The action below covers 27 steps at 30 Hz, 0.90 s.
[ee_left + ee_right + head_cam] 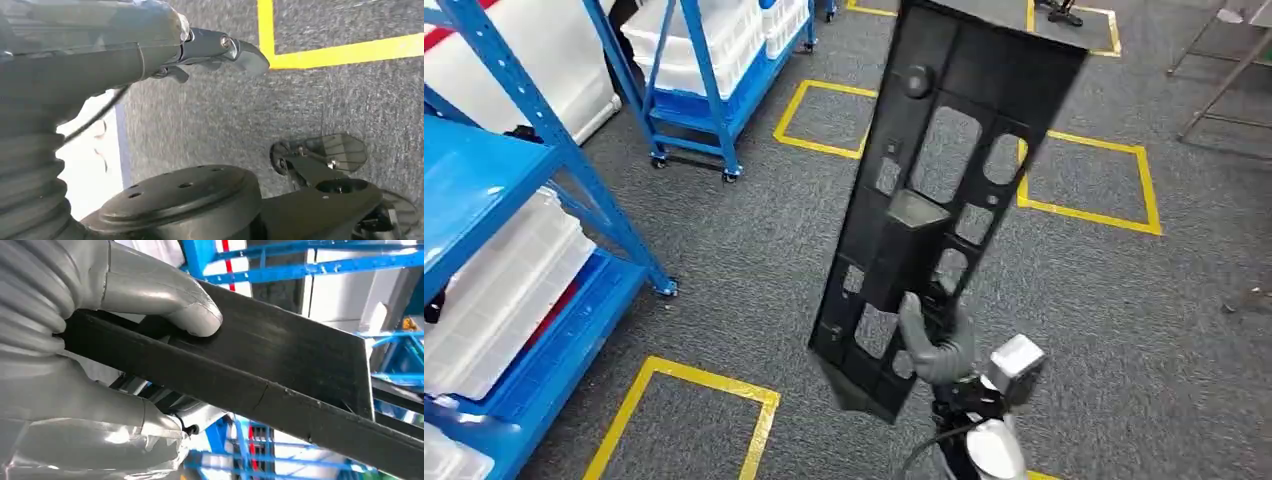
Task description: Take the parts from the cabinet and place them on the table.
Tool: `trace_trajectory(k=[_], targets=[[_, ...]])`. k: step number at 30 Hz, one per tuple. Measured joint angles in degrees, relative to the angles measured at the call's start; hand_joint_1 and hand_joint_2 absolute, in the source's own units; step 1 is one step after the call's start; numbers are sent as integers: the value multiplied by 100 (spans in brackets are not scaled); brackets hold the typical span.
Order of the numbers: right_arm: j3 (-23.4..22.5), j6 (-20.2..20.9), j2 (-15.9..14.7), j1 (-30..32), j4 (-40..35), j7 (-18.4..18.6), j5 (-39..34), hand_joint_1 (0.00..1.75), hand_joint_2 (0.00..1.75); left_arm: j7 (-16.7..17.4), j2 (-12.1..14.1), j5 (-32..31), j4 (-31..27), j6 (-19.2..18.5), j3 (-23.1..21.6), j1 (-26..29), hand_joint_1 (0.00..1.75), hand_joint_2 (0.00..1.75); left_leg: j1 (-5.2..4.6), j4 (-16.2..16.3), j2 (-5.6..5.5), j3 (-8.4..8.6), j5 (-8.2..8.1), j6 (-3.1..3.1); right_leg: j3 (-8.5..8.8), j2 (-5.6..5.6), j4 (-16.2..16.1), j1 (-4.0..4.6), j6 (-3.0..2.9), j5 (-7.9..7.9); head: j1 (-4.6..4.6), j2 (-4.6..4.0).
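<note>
Right hand (pixel 936 345) reaching up from below, gripping the lower end of the black panel (pixel 944 190), panel rising tilted over grey carpet (pixel 724 250), left hand (pixel 220 50) hanging floorward, grasp unclear, blue shelving (pixel 484 200) standing beyond.

blue shelving (pixel 574 170) left, open carpet (pixel 1124 320) right
</note>
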Motion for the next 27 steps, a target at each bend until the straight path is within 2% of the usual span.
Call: trace_trajectory(k=[2, 3, 4, 6, 7, 8, 9, 11, 12, 13, 14, 15, 17, 18, 19, 20, 21, 22, 23, 24, 25, 27], targets=[[-15, -85, 0, 64, -54, 0, 57, 171, 175, -4, 13, -31, 0, -20, -31, 8, 0, 175, -10, 3, 144, -7, -4, 2, -373, -66, 828, -40, 37, -329, 0, 0], [-30, -133, 0, 115, -78, 0, 83, 171, 175, -7, 26, -50, 0, -30, -35, 9, 0, 175, -10, 5, 217, -5, -11, 0, -463, -75, 1028, -54, 52, -343, 2, 0], [-50, -155, 0, 153, -94, 0, 90, 171, 175, -9, 35, -57, 0, -33, -44, 9, 0, 175, -10, 5, 285, 2, -21, -10, -409, -86, 920, -70, 63, -219, 2, 0], [-68, -186, 0, 185, -135, 0, 100, 171, 175, -15, 42, -63, 0, -33, -68, 7, 0, 175, -10, 6, 392, 30, -44, -34, -28, -151, 202, -75, 52, 185, 2, 0], [-68, -188, 0, 187, -173, 0, 114, 171, 175, -17, 44, -66, 0, -33, -70, 8, 0, 175, -13, 5, 454, 66, -70, -62, 344, -350, -473, -58, 19, 464, 2, 0], [-70, -188, 0, 180, -194, -4, 116, 171, 175, -17, 46, -66, 0, -33, -70, 18, 0, 175, -33, -1, 501, 70, -86, -84, 451, -641, -668, 17, -14, 345, 2, 0], [-70, -188, 2, 177, -221, -4, 116, 171, 175, -17, 50, -66, 0, -33, -70, 22, 0, 175, -67, 25, 549, 63, -108, -118, 431, -651, -738, 71, -77, 365, -2, 0], [-83, -192, 0, 209, -225, -7, 124, 171, 175, -22, 57, -66, 0, -33, -74, 22, 0, 175, -68, -12, 679, 97, -119, -154, 403, -510, -722, 85, -125, 354, -4, 0], [-94, -203, 0, 218, -234, -7, 133, 171, 175, -24, 59, -70, 0, -33, -81, 7, 0, 175, -76, -20, 754, 126, -131, -192, 404, -439, -743, 87, -159, 364, -2, 0], [-100, -231, 2, 232, -264, -7, 144, 171, 175, -28, 65, -83, -2, -33, -96, -2, 0, 175, -37, 34, 635, 115, -216, -236, 449, -373, -800, 13, -207, 390, 0, 0], [-116, -262, 2, 215, -288, -13, 149, 171, 175, -57, 77, -109, -2, -35, -114, 2, 0, 175, -32, 199, 347, 57, -318, -249, 456, -306, -811, 17, -225, 395, -4, 0], [-125, -301, 15, 200, -306, -11, 146, 171, 175, -101, 81, -116, -2, -48, -127, 10, 0, 175, -24, 569, 199, -123, -523, -251, 451, -256, -808, 18, -288, 397, -11, 0], [-185, -325, 17, 207, -312, -2, 90, 171, 175, -144, 92, -140, -2, -52, -140, -44, 0, 175, -21, 1484, 121, -568, -887, -262, 451, -120, -801, 37, -306, 394, -9, 0], [-220, -325, 15, 213, -312, 9, 64, 171, 175, -155, 94, -155, -2, -55, -155, -69, 0, 175, -20, 1732, 115, -692, -911, -267, 451, -50, -791, 46, -308, 393, -9, 0], [-251, -325, 17, 221, -312, 13, 30, 171, 175, -162, 98, -166, -2, -55, -171, -78, 0, 175, -20, 1718, 113, -694, -797, -262, 456, 31, -779, 48, -313, 390, -9, 0], [-282, -323, 17, 223, -312, 13, 2, 171, 175, -164, 98, -168, -2, -59, -181, -73, 0, 175, -20, 1455, 108, -593, -563, -251, 457, 123, -761, 47, -312, 389, -9, 0], [-310, -321, 17, 222, -312, 11, -22, 171, 175, -168, 107, -170, -2, -72, -188, -59, 0, 175, -18, 1042, 83, -425, -289, -236, 456, 209, -746, 44, -308, 386, -9, 0], [-330, -314, 17, 222, -312, 9, -46, 171, 175, -175, 114, -168, -2, -83, -197, -37, 0, 175, -8, 591, -38, -247, -20, -222, 451, 288, -723, 40, -294, 378, -9, 0], [-354, -301, 17, 223, -308, 2, -77, 171, 175, -188, 133, -149, 0, -98, -197, -16, 0, 175, 0, 362, -319, -147, -32, -193, 419, 352, -701, 30, -274, 372, -4, 0], [-369, -293, 17, 205, -301, -11, -88, 171, 175, -192, 131, -129, 0, -105, -197, -18, 0, 175, 11, 189, -385, -122, -37, -198, 367, 423, -638, 42, -238, 385, -7, 0], [-376, -288, 17, 204, -297, -29, -92, 171, 175, -181, 131, -129, -2, -103, -199, -26, 0, 175, 2, 167, -338, -103, -87, -170, 308, 443, -641, 15, -195, 415, -7, 0], [-415, -275, 17, 211, -284, -63, -114, 171, 175, -175, 131, -116, -2, -103, -197, -36, 0, 175, -44, 153, -272, -109, -55, -121, 287, 537, -689, -18, -112, 468, -7, 0]])
